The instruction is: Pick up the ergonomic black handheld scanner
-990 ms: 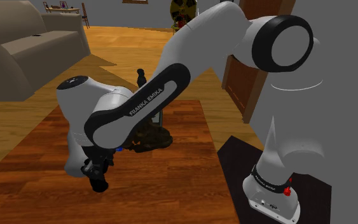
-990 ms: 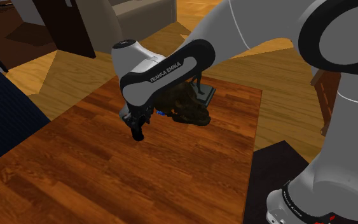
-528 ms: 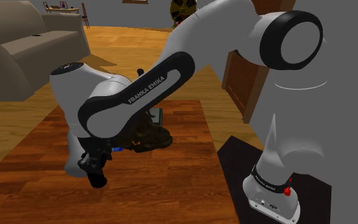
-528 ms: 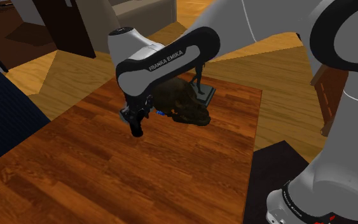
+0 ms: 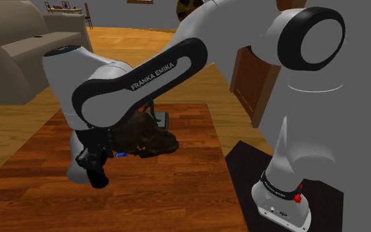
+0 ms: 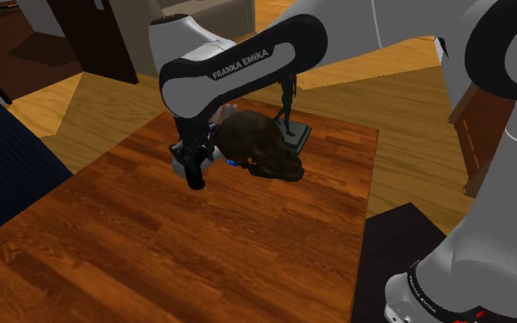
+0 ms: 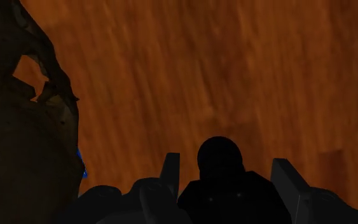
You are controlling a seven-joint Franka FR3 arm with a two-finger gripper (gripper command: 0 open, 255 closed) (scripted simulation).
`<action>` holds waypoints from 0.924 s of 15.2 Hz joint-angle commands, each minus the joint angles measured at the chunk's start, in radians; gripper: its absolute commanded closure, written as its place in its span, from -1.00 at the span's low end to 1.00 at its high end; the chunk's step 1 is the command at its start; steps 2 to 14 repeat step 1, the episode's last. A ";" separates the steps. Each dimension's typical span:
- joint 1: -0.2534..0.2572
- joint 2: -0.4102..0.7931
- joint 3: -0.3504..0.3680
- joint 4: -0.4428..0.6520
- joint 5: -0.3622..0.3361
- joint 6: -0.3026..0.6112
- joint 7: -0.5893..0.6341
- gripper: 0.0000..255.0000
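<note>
Item: scanner [image 7: 220, 181], black and round-topped, clasped between the fingers [image 7: 170, 170] of the gripper [image 6: 195, 176], which is clenched on it. Change: over the last second the hand has risen a little and drawn no nearer the brown lump [image 6: 264, 151], keeping its load. The lift looks begun, and the scanner seems clear of the table [image 6: 155, 266]. Surface: dark reddish wood, also bearing a small blue item [image 5: 120, 154] just beside the lump. Room: paler wood floor [image 6: 91, 105] and a sofa [image 5: 26, 49] well apart.

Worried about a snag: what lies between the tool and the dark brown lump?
A small blue thing at the lump's edge, near the tool, in the second exterior view.
</note>
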State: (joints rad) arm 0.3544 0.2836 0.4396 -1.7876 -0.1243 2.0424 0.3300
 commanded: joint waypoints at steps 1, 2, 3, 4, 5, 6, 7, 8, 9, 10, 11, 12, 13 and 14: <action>0.000 -0.001 0.000 0.008 0.001 -0.008 -0.001 1.00; 0.000 -0.001 0.000 0.008 0.001 -0.008 -0.001 1.00; 0.000 -0.001 0.000 0.008 0.001 -0.008 -0.001 1.00; 0.000 -0.001 0.000 0.008 0.001 -0.008 -0.001 1.00; 0.000 -0.001 0.000 0.008 0.001 -0.008 -0.001 1.00; 0.000 -0.001 0.000 0.008 0.001 -0.008 -0.001 1.00; 0.000 -0.001 0.000 0.008 0.001 -0.008 -0.001 1.00; 0.000 -0.001 0.000 0.008 0.001 -0.008 -0.001 1.00; 0.000 -0.001 0.000 0.008 0.001 -0.008 -0.001 1.00; 0.000 -0.001 0.000 0.008 0.001 -0.008 -0.001 1.00; 0.000 -0.001 0.000 0.008 0.001 -0.008 -0.001 1.00; 0.000 -0.001 0.000 0.008 0.001 -0.008 -0.001 1.00; 0.000 -0.001 0.000 0.008 0.001 -0.008 -0.001 1.00; 0.000 -0.001 0.000 0.008 0.001 -0.008 -0.001 1.00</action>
